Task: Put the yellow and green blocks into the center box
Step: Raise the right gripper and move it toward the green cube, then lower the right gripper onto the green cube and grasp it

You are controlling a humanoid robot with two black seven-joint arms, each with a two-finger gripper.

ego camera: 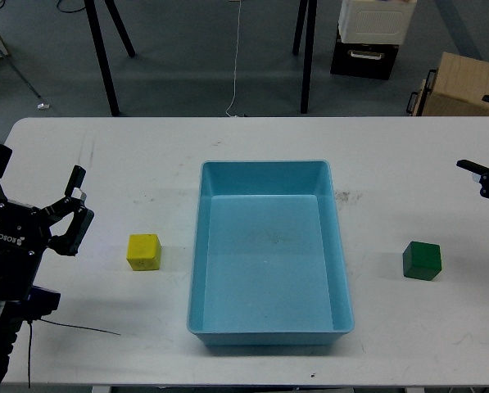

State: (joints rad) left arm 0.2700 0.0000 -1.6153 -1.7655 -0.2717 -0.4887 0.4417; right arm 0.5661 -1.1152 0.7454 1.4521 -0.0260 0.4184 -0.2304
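Observation:
A yellow block (144, 251) lies on the white table, left of the blue box (268, 250), which stands in the middle and is empty. A green block (422, 260) lies right of the box. My left gripper (36, 175) is open and empty, raised at the left edge, left of the yellow block and apart from it. My right gripper (477, 180) is at the right edge, above and behind the green block. It is partly cut off, with its fingers spread and nothing in them.
The white table (146, 164) ends near the bottom of the view. Beyond its far edge are black stand legs (105, 65), a cardboard box (465, 86) and a white and black case (371, 37) on the floor. A thin cable (76, 327) lies at the front left.

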